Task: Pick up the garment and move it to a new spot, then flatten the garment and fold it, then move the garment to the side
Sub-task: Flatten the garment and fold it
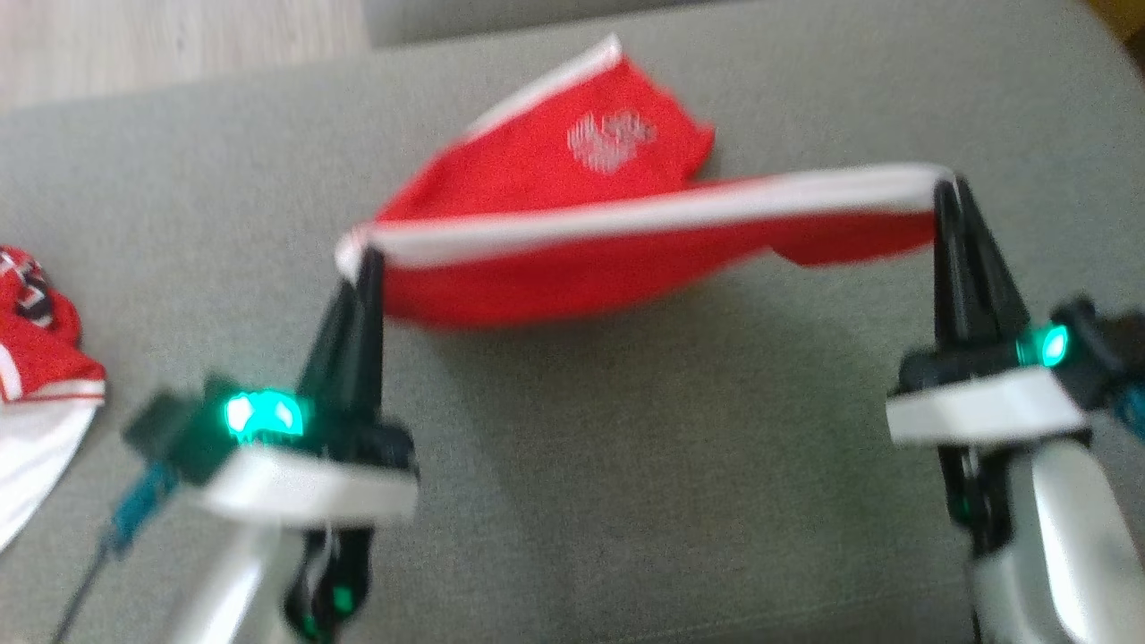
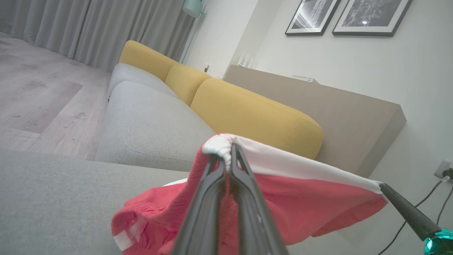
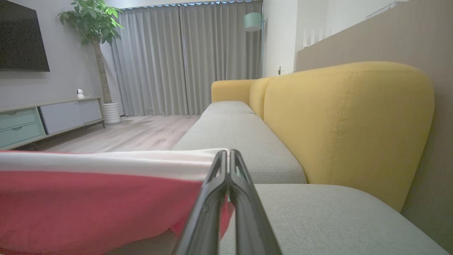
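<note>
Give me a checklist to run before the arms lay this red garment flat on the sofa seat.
1. Left gripper shut on one end of the white band of the garment: ok.
2. Right gripper shut on the band's other end: ok.
3. Band stretched fairly straight between the grippers: ok.
4. Garment's far part lifted off the grey seat: cannot tell.
5. Second red-and-white garment lies apart, at the left of the head view: ok.
6. Head view sharp enough to judge the lower hem: not ok, blurred.

The white emblem (image 1: 611,140) on the garment (image 1: 572,277) is blurred beyond reading.
</note>
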{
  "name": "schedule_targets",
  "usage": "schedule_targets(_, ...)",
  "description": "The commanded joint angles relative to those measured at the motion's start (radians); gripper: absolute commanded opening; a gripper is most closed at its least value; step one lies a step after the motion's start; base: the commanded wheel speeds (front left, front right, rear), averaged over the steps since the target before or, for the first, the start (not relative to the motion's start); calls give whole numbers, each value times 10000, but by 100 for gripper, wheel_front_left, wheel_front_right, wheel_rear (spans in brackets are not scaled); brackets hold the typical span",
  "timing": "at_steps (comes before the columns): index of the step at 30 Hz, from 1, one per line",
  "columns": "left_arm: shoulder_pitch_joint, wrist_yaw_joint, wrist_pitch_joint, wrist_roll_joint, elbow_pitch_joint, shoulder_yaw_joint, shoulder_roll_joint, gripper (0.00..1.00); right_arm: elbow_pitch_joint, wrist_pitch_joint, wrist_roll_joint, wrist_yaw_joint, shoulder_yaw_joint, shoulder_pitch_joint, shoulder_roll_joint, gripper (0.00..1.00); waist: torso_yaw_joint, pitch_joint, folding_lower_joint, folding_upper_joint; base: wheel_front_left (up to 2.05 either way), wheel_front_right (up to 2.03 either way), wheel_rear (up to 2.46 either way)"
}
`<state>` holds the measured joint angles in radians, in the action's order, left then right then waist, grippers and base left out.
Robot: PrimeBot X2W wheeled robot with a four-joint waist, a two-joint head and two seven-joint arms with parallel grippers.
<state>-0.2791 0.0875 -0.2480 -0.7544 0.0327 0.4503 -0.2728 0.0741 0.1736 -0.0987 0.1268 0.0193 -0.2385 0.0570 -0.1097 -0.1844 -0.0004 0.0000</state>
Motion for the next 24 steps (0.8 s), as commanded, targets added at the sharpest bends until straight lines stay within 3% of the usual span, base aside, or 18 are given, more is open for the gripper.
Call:
schedule_targets(1, 232, -138, -86, 119, -710, -334, -310, 0, -857, -232, -29, 39, 194, 304, -57, 0, -96, 654, 4, 0, 0, 0, 0)
schedule_targets(7, 2292, -899, 238, 74, -2534, 115, -412, 0, -3291, -1530, 270, 39, 123, 2226, -49, 0, -56, 936, 4, 0, 0, 0, 0)
schedule_targets(12, 2859, -1120, 448, -51, -2695, 566, -146, 0, -4087, -2274, 378, 39, -35, 2706, 86, 0, 345, 545, 4, 0, 0, 0, 0)
schedule_targets(16, 2605, -1130, 388, -101, -2105, 730, 289, 0, -3755, -2549, 219, 39, -196, 2214, 335, 0, 836, 35, 4, 0, 0, 0, 0)
schedule_targets(24, 1249, -967, 372, -631, -314, 686, 1425, 0, -1875, -3331, 0, 39, 299, -344, 1712, 0, 1871, -1075, 4, 0, 0, 0, 0)
